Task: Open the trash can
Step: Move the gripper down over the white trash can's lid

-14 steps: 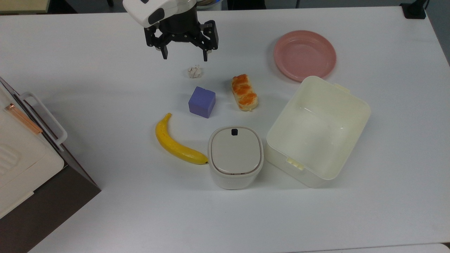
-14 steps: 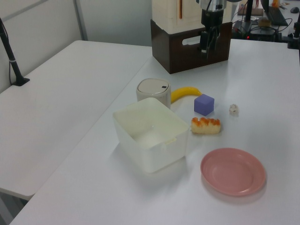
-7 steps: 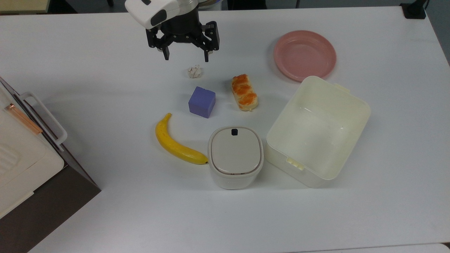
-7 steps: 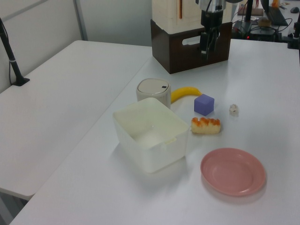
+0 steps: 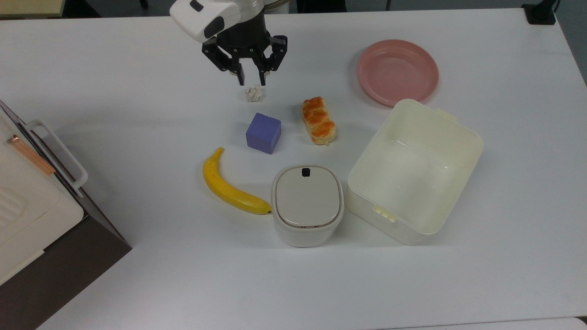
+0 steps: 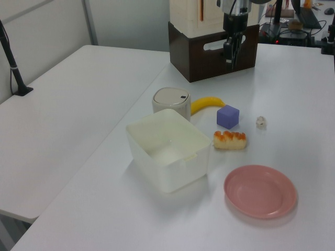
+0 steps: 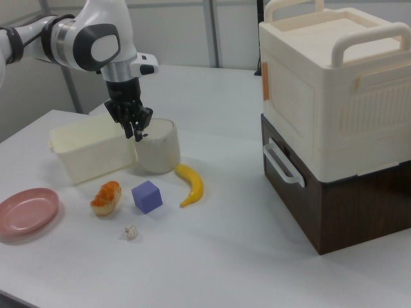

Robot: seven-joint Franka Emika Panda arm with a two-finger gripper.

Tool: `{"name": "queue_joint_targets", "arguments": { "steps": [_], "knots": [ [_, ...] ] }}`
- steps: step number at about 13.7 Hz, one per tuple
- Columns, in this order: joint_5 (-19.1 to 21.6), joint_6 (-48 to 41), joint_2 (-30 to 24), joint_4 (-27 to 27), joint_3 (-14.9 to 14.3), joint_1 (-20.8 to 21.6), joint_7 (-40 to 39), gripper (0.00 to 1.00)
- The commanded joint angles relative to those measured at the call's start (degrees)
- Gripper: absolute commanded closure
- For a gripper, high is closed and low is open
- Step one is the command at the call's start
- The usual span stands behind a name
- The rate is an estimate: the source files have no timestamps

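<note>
A: Where are you?

B: My gripper [image 5: 251,81] hangs in the air over the table [image 5: 114,114], fingers pointing down. In the top view it sits just above a small crumpled paper wad [image 5: 253,93]. In the right view it shows in front of the bin.

A: And your jaws?

B: Narrow. A slim gap between the two black fingertips [image 5: 240,80], nothing held in it.

A: Where is the bin?

B: The bin [image 5: 307,205] stands upright on the table, well apart from me. Its flat grey-beige lid [image 5: 306,196] lies shut, and the small black button [image 5: 305,172] sits near the lid's edge on the side facing me.

A: What is around it?

B: In the top view, a banana [image 5: 227,185] lies at the bin's left, its dark tip touching or almost touching the wall; I cannot tell which. A cream tub [image 5: 415,170], open on top, stands just beside the bin on the top view's right. Between me and the bin are a purple cube [image 5: 263,133] and a piece of bread [image 5: 318,120] with orange topping. A pink plate [image 5: 397,71] lies on my side of the tub.

A: Anything else?

B: A cream box with handles on a dark brown base [image 7: 334,122], at the top view's left edge.
</note>
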Motion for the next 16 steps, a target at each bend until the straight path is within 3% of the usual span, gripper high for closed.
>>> {"name": "queue_joint_targets", "arguments": {
  "steps": [1,4,7,10,13,16],
  "knots": [
    [4.2,-0.8,-0.3,0.2,0.0,-1.1,-4.4,0.87],
    [4.4,0.5,-0.2,0.2,0.0,-1.1,-4.6,0.89],
    [5.6,9.7,1.7,0.8,0.0,-1.1,-3.9,0.89],
    [6.1,23.5,9.9,4.9,0.5,-0.2,-3.7,0.98],
    [5.6,35.8,15.1,6.8,0.5,2.8,3.3,0.99],
    [5.8,38.8,17.5,7.4,0.5,4.5,3.9,0.99]
  ]
}}
